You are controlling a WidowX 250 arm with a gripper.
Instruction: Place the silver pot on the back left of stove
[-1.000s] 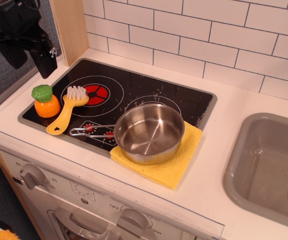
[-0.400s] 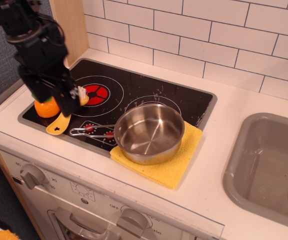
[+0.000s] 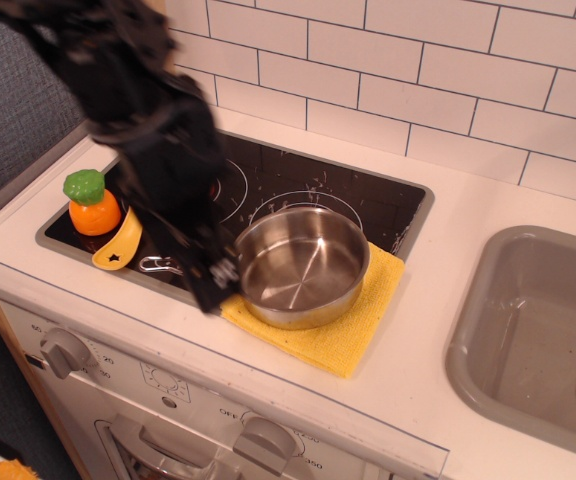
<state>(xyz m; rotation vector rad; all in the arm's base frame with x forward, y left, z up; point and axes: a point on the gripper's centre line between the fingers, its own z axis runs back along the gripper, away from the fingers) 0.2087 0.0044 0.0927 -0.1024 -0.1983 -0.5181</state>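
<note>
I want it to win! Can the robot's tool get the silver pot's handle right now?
Probably yes. The tool hangs blurred right over the wire handle beside the silver pot; nothing seems to block it.

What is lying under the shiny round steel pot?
A folded yellow cloth lies under the shiny round steel pot, overlapping the black glossy stove at its front right. The pot hides most of the burner ring behind it.

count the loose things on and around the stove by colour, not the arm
silver: 1, the silver pot
yellow: 2, the cloth under the pot and the brush handle poking out from behind the arm
orange with a green top: 1, the toy vegetable
total: 4
The gripper is motion-blurred beside the pot's handle.
</note>
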